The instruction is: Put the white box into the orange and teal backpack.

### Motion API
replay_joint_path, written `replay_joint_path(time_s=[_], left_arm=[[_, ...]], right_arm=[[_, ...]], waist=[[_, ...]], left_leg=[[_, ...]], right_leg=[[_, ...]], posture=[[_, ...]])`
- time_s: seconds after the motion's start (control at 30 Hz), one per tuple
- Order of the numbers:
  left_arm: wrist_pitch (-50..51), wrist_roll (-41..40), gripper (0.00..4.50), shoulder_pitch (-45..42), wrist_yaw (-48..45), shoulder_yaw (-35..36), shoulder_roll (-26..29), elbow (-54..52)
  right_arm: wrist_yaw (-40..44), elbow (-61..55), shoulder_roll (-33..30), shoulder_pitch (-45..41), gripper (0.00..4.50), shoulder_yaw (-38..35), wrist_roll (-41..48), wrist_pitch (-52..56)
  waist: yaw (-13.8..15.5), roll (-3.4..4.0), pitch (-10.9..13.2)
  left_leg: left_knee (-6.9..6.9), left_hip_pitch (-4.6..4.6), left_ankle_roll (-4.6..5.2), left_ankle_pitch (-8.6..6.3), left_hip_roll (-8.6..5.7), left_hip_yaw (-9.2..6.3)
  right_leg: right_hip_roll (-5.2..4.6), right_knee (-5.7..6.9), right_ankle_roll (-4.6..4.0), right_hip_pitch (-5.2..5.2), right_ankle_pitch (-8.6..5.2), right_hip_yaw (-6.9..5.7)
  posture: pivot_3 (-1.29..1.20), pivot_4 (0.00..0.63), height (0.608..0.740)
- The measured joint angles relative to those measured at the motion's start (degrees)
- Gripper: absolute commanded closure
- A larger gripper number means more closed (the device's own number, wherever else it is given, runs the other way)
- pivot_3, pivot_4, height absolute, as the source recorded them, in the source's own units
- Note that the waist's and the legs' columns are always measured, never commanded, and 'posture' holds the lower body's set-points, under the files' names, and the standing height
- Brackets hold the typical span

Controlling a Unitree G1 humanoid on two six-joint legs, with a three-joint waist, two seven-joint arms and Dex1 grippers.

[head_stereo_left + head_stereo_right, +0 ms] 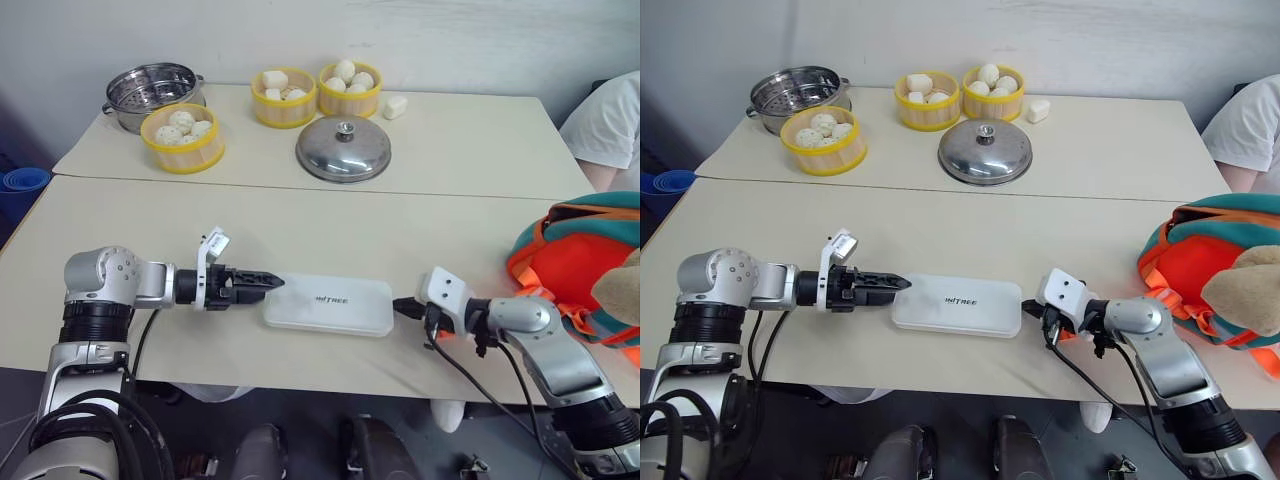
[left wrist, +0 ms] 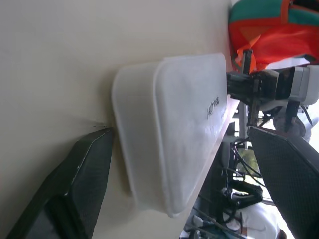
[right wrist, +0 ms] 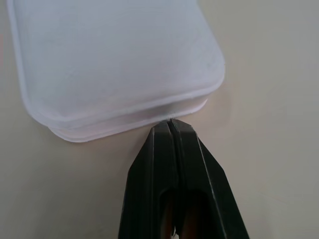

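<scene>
The flat white plastic box (image 1: 328, 305) lies near the tabletop's front edge, between the two grippers. The left gripper (image 2: 189, 184) has its fingers spread wide around one short end. The right gripper (image 3: 171, 130), fingers pressed together, touches the opposite end. The soft orange and teal backpack (image 1: 585, 260) sits at the tabletop's right edge. Risk: with one end only pushed, not pinched, the smooth box may pivot or slide off the front edge. The backpack's opening is cut off, so its readiness cannot be judged.
</scene>
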Motion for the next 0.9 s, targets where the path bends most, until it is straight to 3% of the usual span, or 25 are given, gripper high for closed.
replay_joint_path(time_s=[0.27,0.63,0.8,0.9], left_arm=[[1.08,-1.53,0.03,-3.58,3.36,0.64,-4.39,6.08],[1.69,-5.97,3.23,-0.34,1.67,0.11,-6.46,0.17],[-3.33,-5.80,3.28,6.10,-1.67,0.55,-4.91,-8.50],[-16.38,-3.26,3.28,11.83,-8.59,-0.52,-2.84,-16.57]], right_arm=[[-1.63,-0.29,2.05,-0.39,4.50,0.48,-0.05,0.48],[-1.52,-1.24,2.36,3.11,4.50,-2.86,2.88,0.20],[-1.66,-9.48,4.21,14.36,2.95,-12.55,13.33,1.40],[-4.13,-16.60,6.16,22.35,1.93,-20.61,19.82,2.81]], waist=[[0.42,0.00,0.00],[0.01,-0.01,0.01],[-0.03,0.00,0.02],[-0.04,0.03,0.03]], left_leg=[[0.35,-0.06,0.05,-0.05,0.00,-0.06],[0.48,-0.11,0.06,-0.16,0.04,-0.06],[0.37,-0.12,-0.01,-0.21,0.09,-0.07],[0.35,-0.07,-0.02,-0.21,0.10,-0.04]], right_leg=[[0.00,0.03,0.05,0.10,0.00,-0.04],[0.03,0.03,0.10,0.11,0.00,-0.02],[0.05,-0.03,0.11,0.09,-0.02,-0.03],[0.04,-0.08,0.11,0.15,-0.02,0.00]], posture=[[0.00,0.150,0.740],[0.00,0.150,0.740],[0.00,0.150,0.740],[0.00,0.150,0.740]])
